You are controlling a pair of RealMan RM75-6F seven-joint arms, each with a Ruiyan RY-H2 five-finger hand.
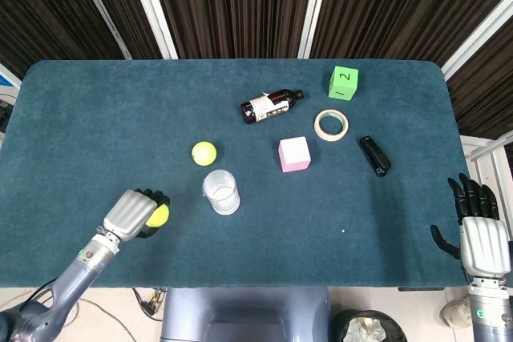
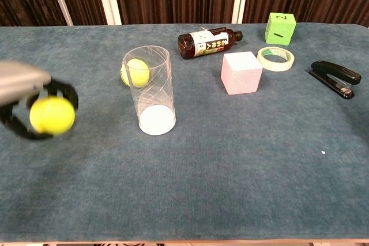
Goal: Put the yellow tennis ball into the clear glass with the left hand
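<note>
A dark teal cloth covers the table, with dark slatted panels and white posts behind it. The left hand grips a yellow tennis ball, fingers wrapped around it, lifted off the cloth near the front left edge. The clear glass stands upright to its right, with bare cloth between them. A second yellow ball lies just behind the glass. The right hand hangs past the table's right edge, fingers spread and holding nothing.
</note>
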